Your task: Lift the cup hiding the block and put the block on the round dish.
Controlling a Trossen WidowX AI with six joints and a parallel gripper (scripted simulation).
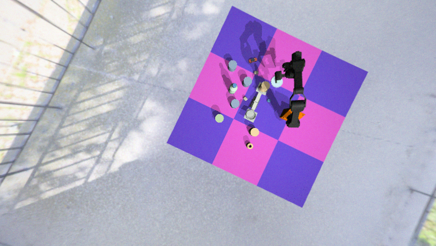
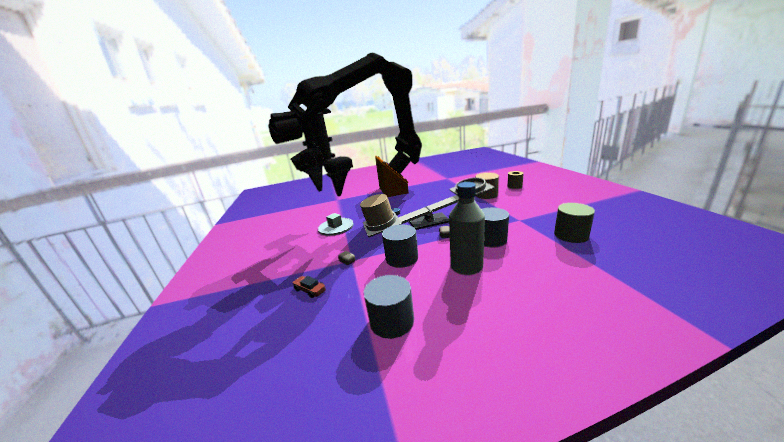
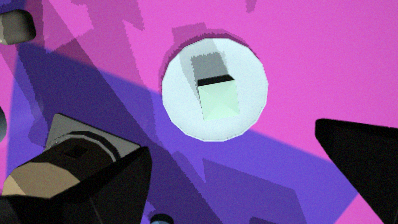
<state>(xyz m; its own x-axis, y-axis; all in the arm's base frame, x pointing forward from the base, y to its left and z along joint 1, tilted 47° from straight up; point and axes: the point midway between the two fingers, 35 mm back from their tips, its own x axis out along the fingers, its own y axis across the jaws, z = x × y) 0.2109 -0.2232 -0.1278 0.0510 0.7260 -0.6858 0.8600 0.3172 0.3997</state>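
A checkered purple and magenta tabletop [image 2: 549, 307] stands on a railed terrace among pale buildings. Near its middle lies the small balance [image 2: 433, 211]. A tan cup [image 2: 376, 211] stands on the balance's end toward the table's left edge, as the exterior view shows it. The other end, toward the far right corner, carries only a round ring, and a second tan cup [image 2: 487, 184] stands on the tabletop just beyond it.

The pale green block [image 3: 218, 100] rests on the round white dish [image 3: 175, 95], which lies on a magenta square beside the cupped end of the balance, toward the left edge. The block sits well within the dish's rim.

The gripper [image 2: 328, 180] hangs above the dish with its fingers spread wide and nothing between them. Grey cylinders, a dark bottle [image 2: 466, 227] and a small toy car [image 2: 308, 285] stand toward the near edge.
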